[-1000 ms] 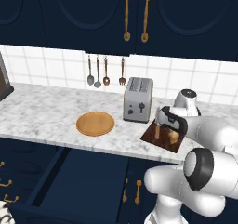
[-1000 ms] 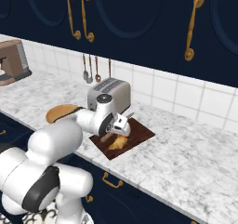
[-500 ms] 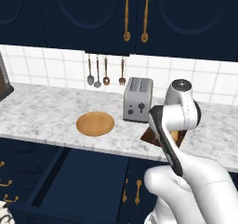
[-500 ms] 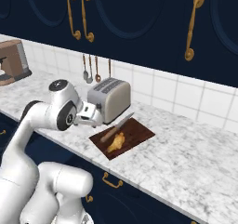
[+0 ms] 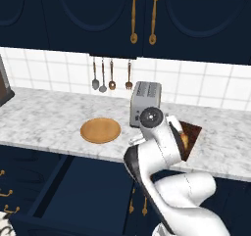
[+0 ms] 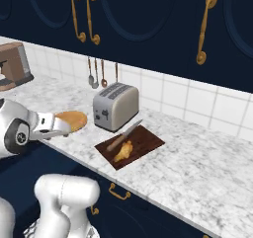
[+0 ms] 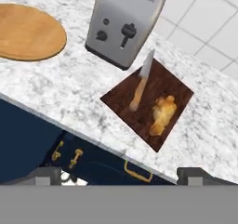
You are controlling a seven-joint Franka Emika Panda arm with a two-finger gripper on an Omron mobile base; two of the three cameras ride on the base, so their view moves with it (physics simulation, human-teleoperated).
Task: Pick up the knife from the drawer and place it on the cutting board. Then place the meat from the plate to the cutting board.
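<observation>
Meat (image 7: 161, 114) now on cutting board (image 7: 172, 81), at 4 o'clock of knife (image 7: 141, 82); plate (image 7: 28, 31) bare. Gripper (image 7: 118, 174) released, jaws wide, arm pulled back since prior frames; both placements appear done

Desk (image 7: 69, 86) was grey-veined white marble, smooth w/ slight sheen. Cutting board (image 7: 172, 86) looked dark reddish wood, grainy, matt. Plate (image 7: 28, 30) tan wood, matt. Knife (image 7: 141, 81): wooden handle, pale metal blade. Toaster (image 7: 125, 21) brushed metal w/ dark knobs. Meat (image 7: 161, 114) golden, lumpy. Drawer (image 5: 93, 191) navy, matt; cabinet handles (image 6: 203, 27) shiny brass.
</observation>
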